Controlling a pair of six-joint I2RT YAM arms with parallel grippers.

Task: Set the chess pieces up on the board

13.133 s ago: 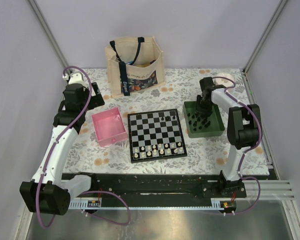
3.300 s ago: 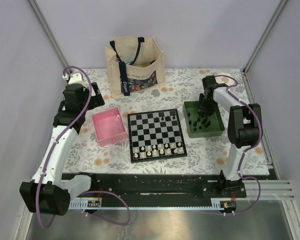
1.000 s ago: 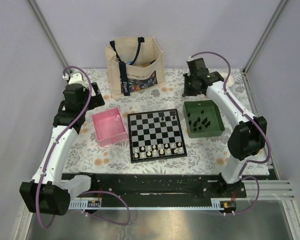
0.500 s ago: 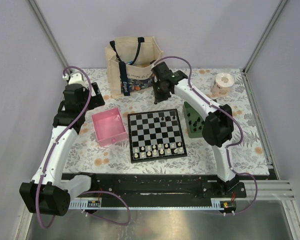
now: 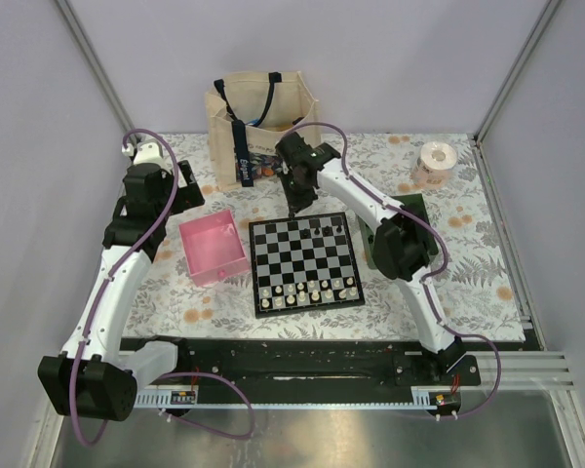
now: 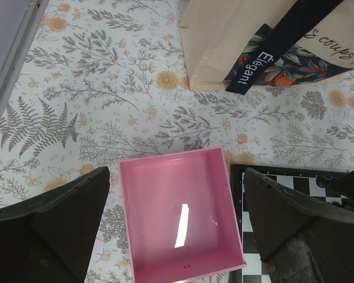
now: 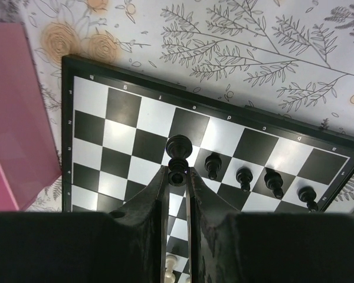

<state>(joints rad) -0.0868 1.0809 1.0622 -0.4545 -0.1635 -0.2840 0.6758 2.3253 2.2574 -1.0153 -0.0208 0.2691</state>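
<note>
**Top view.** Shows right arm reaching across floral worktop [image 5: 468, 283] to far side of board [image 5: 294, 255], with right claw [image 5: 294, 203] pointing down at board's far-left rows. Grip too small to read from this angle. Shows a few black chess pieces [image 5: 324, 230] in far rows and white pcs [image 5: 307, 290] along near rows. Places pink tray [image 5: 214, 251] just left of board and green tray [image 5: 416, 207] to its right, mostly hidden behind the arm. Shows tote bag [image 5: 263, 122] at far edge and tape roll [image 5: 434, 161] at far right. Shows left claw [image 5: 188, 183] raised beyond pink tray, well apart from board.

**Left wrist view.** Shows left claw [image 6: 174, 174] spread wide w/ nothing held, above far rim of pink tray. Catches board corner just beside tray at right, and tote bag at top.

**Right wrist view.** Shows right claw [image 7: 177, 174] closed to a narrow gap on one upright black chess piece [image 7: 178, 146], pinched by its top end btwn the fingertips [image 7: 164, 180]. Lines held piece up w/ four other black pcs standing in second row from board's far edge, just beside the nearest. Shows its base clear of the board. Shows pink tray at left edge.
</note>
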